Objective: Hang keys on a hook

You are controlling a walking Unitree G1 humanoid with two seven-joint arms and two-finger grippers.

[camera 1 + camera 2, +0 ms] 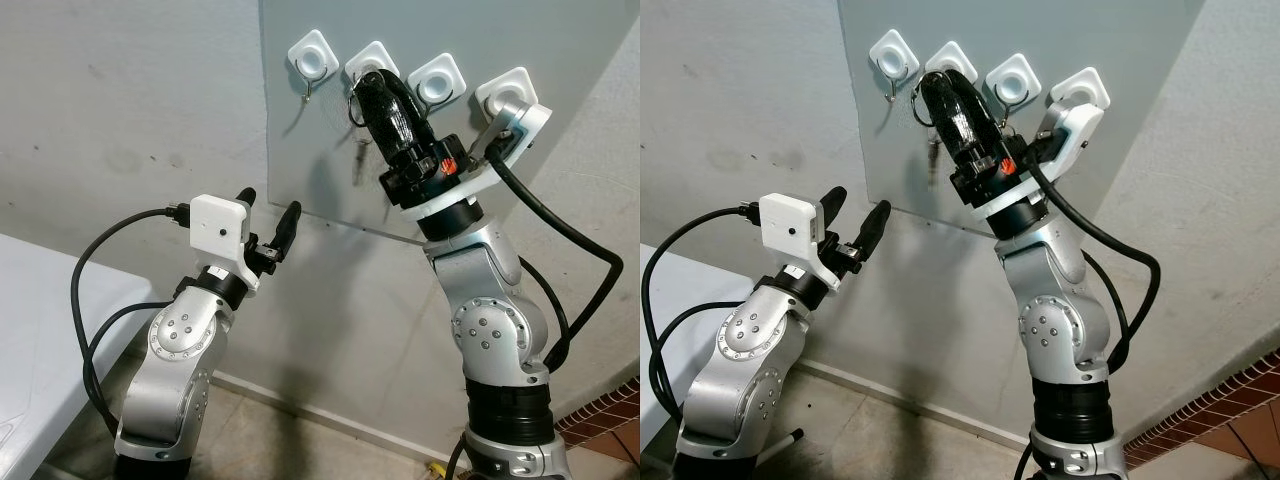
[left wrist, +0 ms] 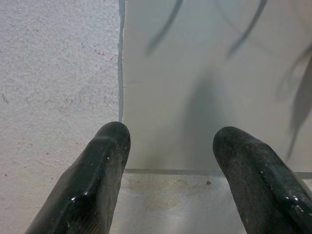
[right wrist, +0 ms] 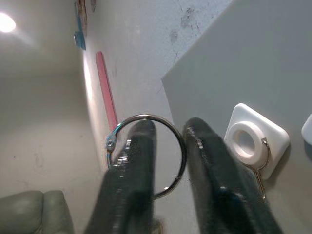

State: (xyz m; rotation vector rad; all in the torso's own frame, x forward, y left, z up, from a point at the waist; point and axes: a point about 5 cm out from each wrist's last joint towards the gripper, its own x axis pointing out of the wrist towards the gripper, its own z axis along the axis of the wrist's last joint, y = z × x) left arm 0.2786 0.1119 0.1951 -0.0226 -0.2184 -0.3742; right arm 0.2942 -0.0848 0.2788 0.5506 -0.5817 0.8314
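1. I see four hooks (image 1: 316, 53) in a row on the panel (image 1: 560, 40) on the wall (image 1: 130, 110).
2. Right gripper (image 1: 372, 92) at second hook from left, key ring (image 3: 146, 156) around one finger.
3. Left gripper (image 1: 270, 212) lower left, at the panel's bottom corner.

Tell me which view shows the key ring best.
The right wrist view: the key ring fills the middle, looped round the right gripper, beside a white hook. In both eye views the gripper hides most of it; a key dangles below. The left wrist view faces the grey panel.
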